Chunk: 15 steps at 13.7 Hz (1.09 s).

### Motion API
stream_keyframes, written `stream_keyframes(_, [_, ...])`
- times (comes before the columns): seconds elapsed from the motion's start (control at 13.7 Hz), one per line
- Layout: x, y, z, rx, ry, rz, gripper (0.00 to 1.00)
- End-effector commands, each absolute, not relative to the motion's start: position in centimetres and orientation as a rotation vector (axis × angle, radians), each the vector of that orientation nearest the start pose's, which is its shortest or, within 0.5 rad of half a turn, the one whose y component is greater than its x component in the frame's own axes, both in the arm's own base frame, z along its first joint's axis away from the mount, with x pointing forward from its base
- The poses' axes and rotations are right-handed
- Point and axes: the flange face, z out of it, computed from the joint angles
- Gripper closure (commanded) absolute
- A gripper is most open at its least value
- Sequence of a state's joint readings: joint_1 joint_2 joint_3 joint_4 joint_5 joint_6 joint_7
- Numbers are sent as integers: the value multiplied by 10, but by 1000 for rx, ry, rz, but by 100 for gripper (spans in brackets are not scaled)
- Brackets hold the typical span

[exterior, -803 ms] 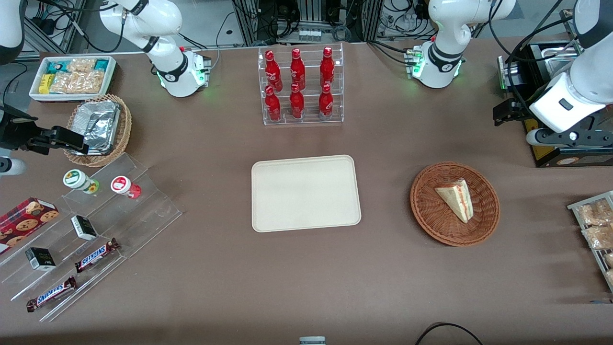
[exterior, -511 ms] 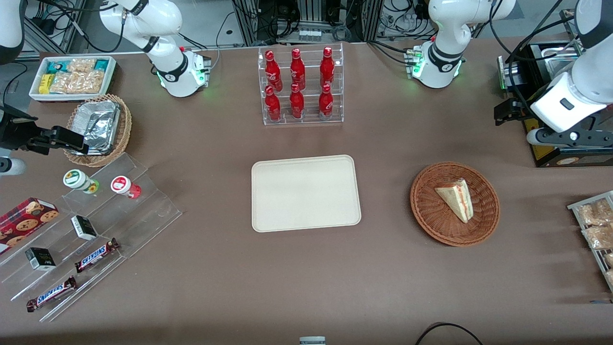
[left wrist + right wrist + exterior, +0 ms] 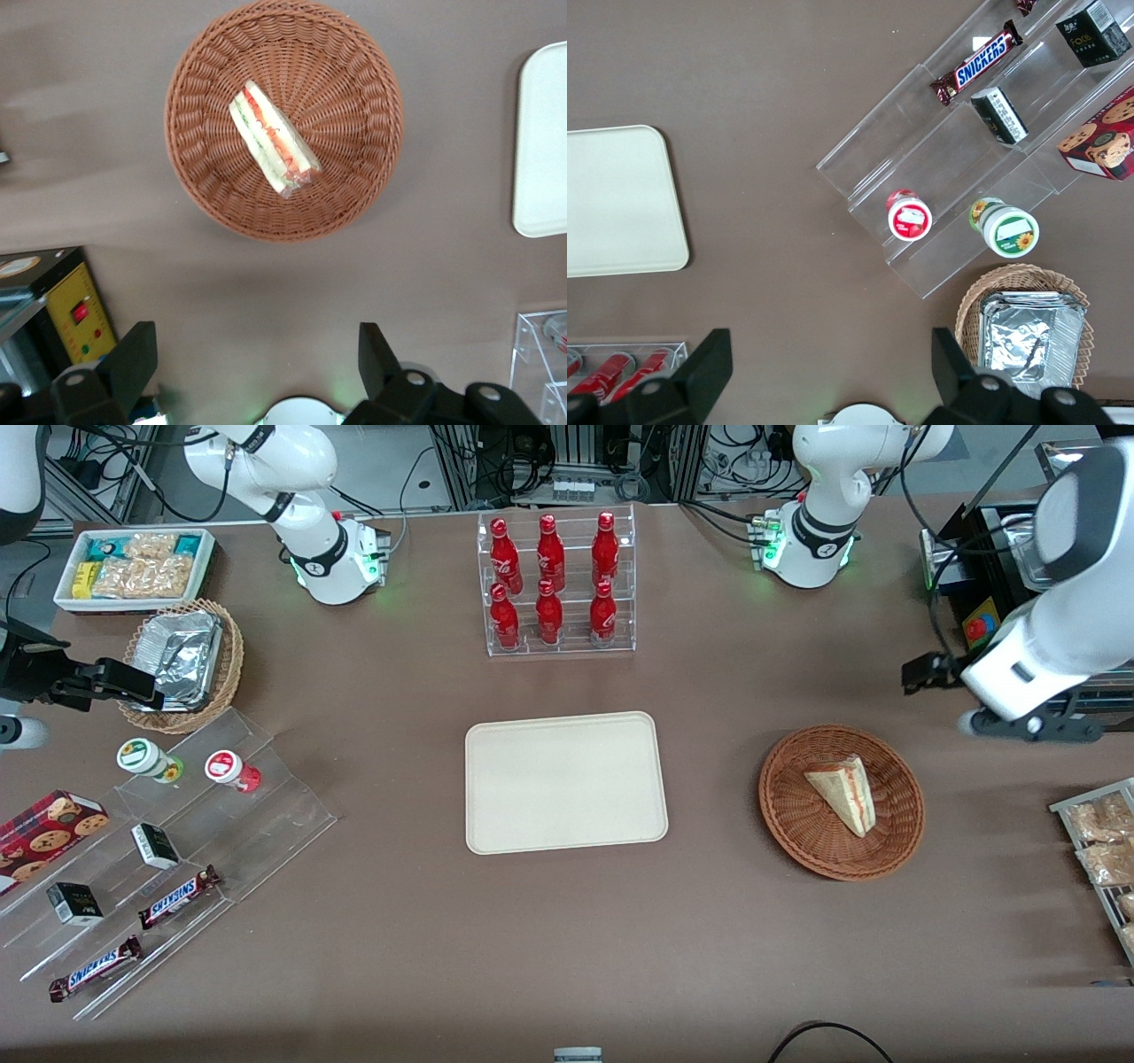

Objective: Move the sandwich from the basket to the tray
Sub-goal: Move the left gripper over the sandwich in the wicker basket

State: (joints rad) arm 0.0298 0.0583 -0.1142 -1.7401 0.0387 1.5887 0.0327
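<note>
The sandwich (image 3: pixel 842 793) (image 3: pixel 273 142), a pale bread wedge with a red and green edge, lies in the reddish-brown wicker basket (image 3: pixel 788 815) (image 3: pixel 204 177). The cream tray (image 3: pixel 567 779) (image 3: pixel 540 142) lies bare at the table's middle, beside the basket toward the parked arm's end. My gripper (image 3: pixel 1028 724) (image 3: pixel 257 363) hangs high above the table, a little farther from the front camera than the basket and toward the working arm's end. Its fingers (image 3: pixel 133 363) stand wide open with only brown tabletop between them.
A black box with a yellow panel and red button (image 3: pixel 979 629) (image 3: pixel 75 310) stands close by my gripper. A wire rack of snack packets (image 3: pixel 1099 841) sits at the working arm's table end. A clear rack of red bottles (image 3: pixel 554 584) stands farther from the front camera than the tray.
My arm has swung down and shifted slightly toward the basket, uncovering the box's red button. Sandwich, basket and tray have not moved.
</note>
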Motion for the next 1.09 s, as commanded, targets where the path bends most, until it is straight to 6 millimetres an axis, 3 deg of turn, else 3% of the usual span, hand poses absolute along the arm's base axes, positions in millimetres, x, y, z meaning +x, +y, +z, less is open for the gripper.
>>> stream_keyframes(0.0, [554, -39, 474, -3098, 195, 271, 0])
stream_keyframes(0.22, [565, -28, 419, -3111, 163, 255, 0])
stream_keyframes(0.44, [577, -24, 385, -3121, 140, 252, 0])
stream_keyframes(0.73, [575, -25, 353, -3122, -10, 235, 0])
stream_keyframes(1.02, [565, -28, 334, -3101, -304, 174, 0])
